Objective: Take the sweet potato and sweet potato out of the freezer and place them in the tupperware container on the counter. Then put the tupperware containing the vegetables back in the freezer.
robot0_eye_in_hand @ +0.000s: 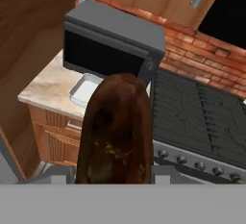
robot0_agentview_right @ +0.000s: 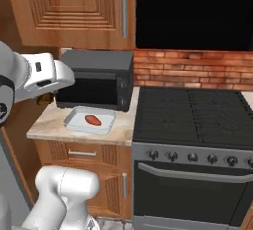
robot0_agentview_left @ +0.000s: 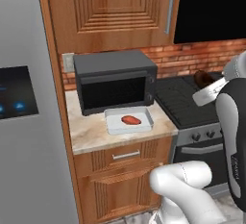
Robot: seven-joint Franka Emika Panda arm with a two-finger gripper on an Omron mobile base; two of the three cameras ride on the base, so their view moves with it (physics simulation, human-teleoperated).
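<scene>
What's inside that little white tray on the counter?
One orange-red sweet potato lies in the tupperware container. In the hand view, the dark sweet potato in the gripper covers most of the tray.

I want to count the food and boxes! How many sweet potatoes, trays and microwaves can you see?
Sweet potatoes: 2, an orange-red one in the tray and a dark brown one in the gripper
Trays: 1
Microwaves: 1
Total: 4

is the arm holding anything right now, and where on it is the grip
Yes: the gripper holds the darker brown sweet potato by its near end, the rest sticking out ahead of the jaws. The orange sweet potato already lies in the tupperware container.
</scene>
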